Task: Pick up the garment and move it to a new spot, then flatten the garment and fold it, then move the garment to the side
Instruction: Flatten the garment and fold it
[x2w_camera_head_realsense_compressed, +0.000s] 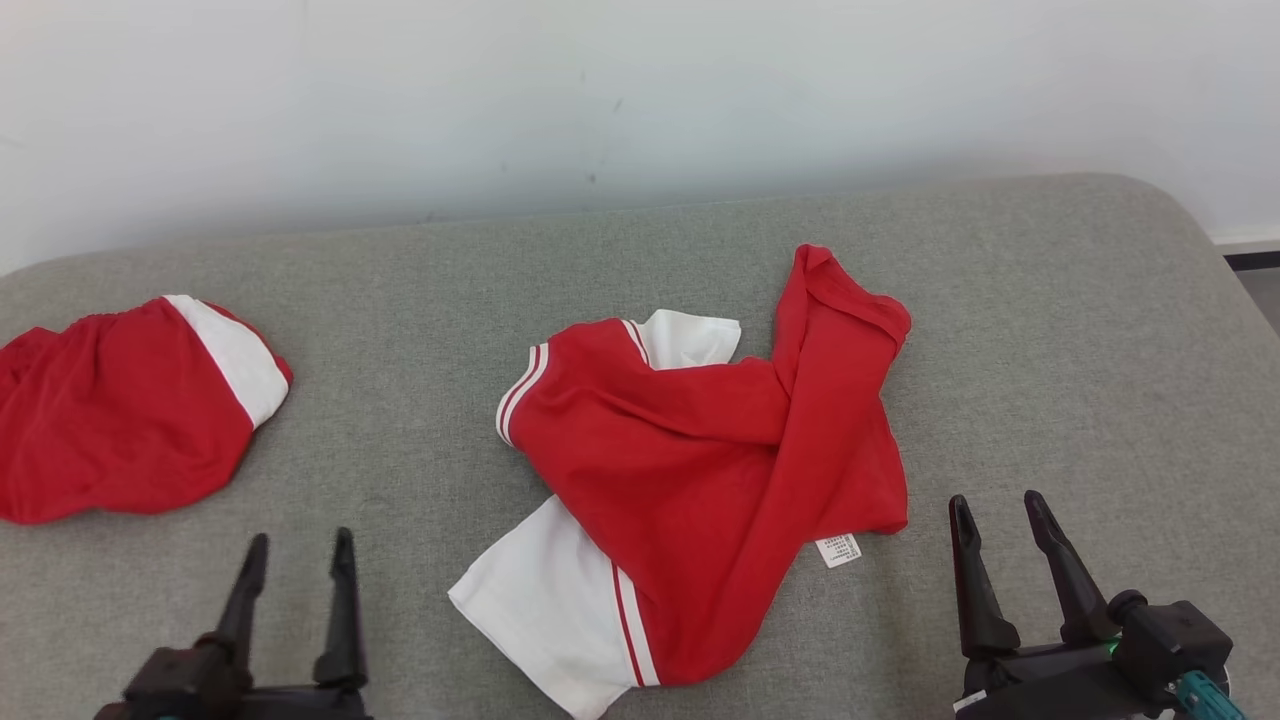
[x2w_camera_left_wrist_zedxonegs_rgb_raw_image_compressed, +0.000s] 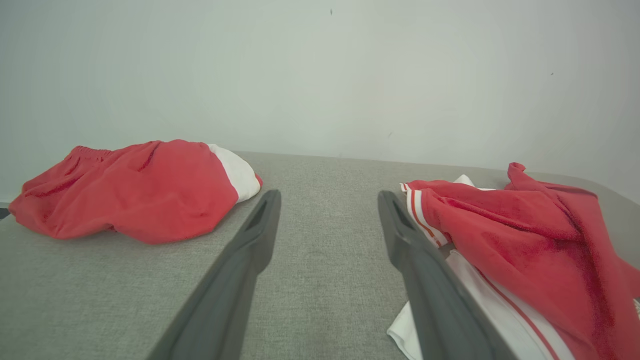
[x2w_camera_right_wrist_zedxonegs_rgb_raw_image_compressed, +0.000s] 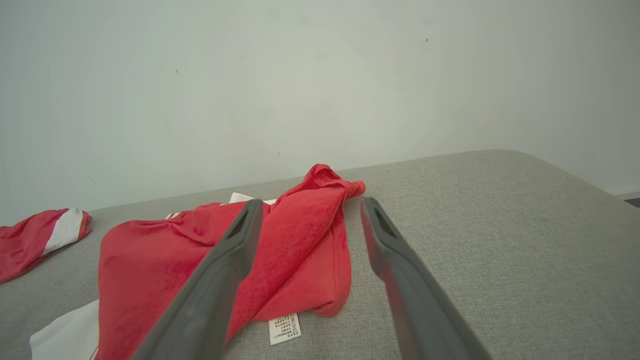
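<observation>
A crumpled red and white garment (x2w_camera_head_realsense_compressed: 700, 460) lies in the middle of the grey padded surface, with a white label (x2w_camera_head_realsense_compressed: 838, 550) at its near right edge. It also appears as the garment (x2w_camera_left_wrist_zedxonegs_rgb_raw_image_compressed: 525, 240) on the right of the left wrist view and the garment (x2w_camera_right_wrist_zedxonegs_rgb_raw_image_compressed: 210, 260) behind the right wrist's left finger. My left gripper (x2w_camera_head_realsense_compressed: 297, 560) stands open at the lower left, apart from the cloth, nothing between its fingers. My right gripper (x2w_camera_head_realsense_compressed: 1000, 515) stands open at the lower right, just right of the garment's hem, holding nothing.
A second red and white piece of clothing (x2w_camera_head_realsense_compressed: 130, 405) lies bunched at the left edge of the surface, also seen as the red heap (x2w_camera_left_wrist_zedxonegs_rgb_raw_image_compressed: 135, 192). The grey surface (x2w_camera_head_realsense_compressed: 1080, 350) rounds off at the far right, and a white wall (x2w_camera_head_realsense_compressed: 640, 100) stands behind it.
</observation>
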